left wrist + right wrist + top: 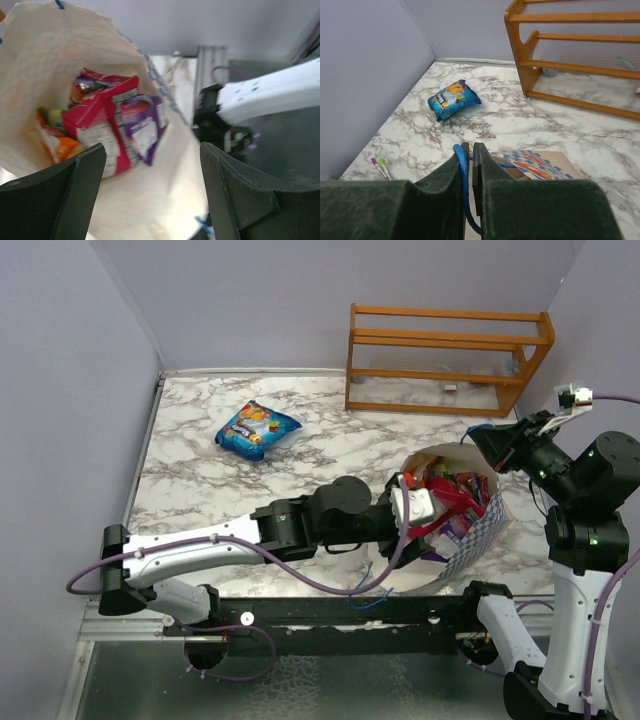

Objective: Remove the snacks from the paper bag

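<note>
Left gripper (152, 150): jaws spread wide and holding nothing, poised at the mouth of the bag (30, 65), with both dark fingers (65, 195) framing the cream inside.
Right gripper (470, 150): jaws pressed almost together, pinching the blue cord handle (465, 180) of the bag; the cord loops down between the fingers.
Bag: upright near the right edge of the worktop (200, 480), toward the near side, mouth open upward. The outside is blue-and-white chequered with orange-red marks.
Snacks in bag: a red-pink packet (97, 132) with white panels lies in front and a purple packet (142, 125) lies just beside it, the two touching. Orange (62, 146) and green (54, 115) wrappers are crowded behind to the left. All are still inside.
Snack outside: one blue chip bag (258, 428) lies flat toward the far-left corner, well apart from the bag.
Writing: the chip bag has a dark label patch with pale lettering and a yellow-orange picture, too small to read. The print on the white panels of the packets is blurred.
Rack (445, 358): orange wood, at the far-right corner against the back wall.
Pens (381, 167): one pink and one green, lying together by the left edge.
</note>
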Controlling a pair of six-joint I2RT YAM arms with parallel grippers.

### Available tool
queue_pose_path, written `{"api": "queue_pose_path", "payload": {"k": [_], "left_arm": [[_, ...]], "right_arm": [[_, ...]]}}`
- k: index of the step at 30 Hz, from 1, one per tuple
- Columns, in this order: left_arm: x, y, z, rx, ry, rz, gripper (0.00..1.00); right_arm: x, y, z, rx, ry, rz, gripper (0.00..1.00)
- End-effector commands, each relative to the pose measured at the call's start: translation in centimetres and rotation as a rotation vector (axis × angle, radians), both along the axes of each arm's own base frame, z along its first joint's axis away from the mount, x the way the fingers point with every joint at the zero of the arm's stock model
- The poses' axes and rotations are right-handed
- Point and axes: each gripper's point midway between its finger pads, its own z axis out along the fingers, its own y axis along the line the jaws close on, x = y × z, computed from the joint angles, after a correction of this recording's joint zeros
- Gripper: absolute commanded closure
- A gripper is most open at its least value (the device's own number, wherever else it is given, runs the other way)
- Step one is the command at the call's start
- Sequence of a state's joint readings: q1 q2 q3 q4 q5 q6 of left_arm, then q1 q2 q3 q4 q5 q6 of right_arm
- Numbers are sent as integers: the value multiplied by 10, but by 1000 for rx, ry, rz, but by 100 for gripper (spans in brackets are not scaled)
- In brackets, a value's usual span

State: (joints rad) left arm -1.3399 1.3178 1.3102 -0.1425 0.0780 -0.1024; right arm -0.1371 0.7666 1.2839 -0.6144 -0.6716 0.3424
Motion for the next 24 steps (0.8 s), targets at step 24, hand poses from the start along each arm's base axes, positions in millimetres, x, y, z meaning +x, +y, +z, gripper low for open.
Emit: {"api": "queue_pose_path", "payload": {"k": [24], "left_arm": [[138,-79,-126,517,-875,-165,31]], "right_arm": [[-16,7,21,-3,-61,34,91]]}}
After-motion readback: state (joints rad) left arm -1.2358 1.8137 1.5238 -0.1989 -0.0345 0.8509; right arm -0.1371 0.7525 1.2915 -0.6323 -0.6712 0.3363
